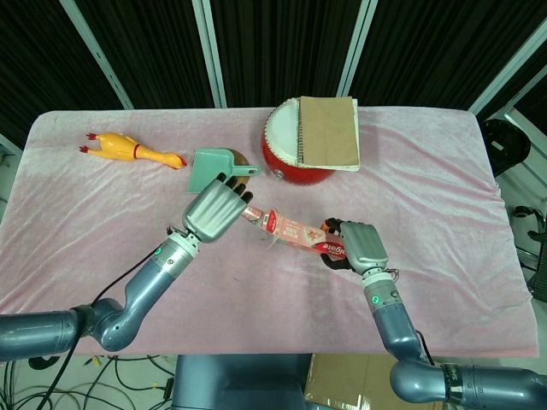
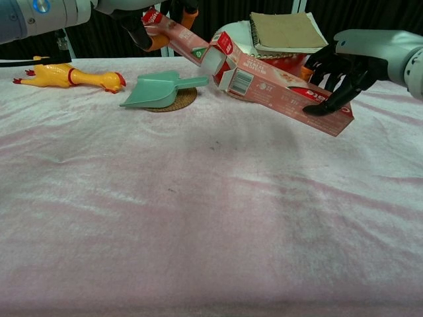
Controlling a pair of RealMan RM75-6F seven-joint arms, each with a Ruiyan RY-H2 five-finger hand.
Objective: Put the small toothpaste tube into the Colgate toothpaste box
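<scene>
My left hand (image 1: 214, 212) (image 2: 142, 20) holds the small toothpaste tube (image 2: 177, 39) above the cloth, cap end pointing right and down. In the head view only the tube's tip (image 1: 253, 216) shows past the fingers. My right hand (image 1: 355, 245) (image 2: 347, 66) grips the red Colgate box (image 1: 299, 234) (image 2: 277, 86) by its far end, tilted with the open flap end up and to the left. The tube's white cap sits right at the box's open mouth (image 2: 215, 61). How far it is inside I cannot tell.
A teal dustpan (image 1: 209, 167) lies on a round woven mat behind the left hand. A yellow rubber chicken (image 1: 128, 149) lies at the far left. A red drum (image 1: 286, 149) with a spiral notebook (image 1: 328, 131) on top stands at the back centre. Pink cloth (image 2: 198, 218) covers the table.
</scene>
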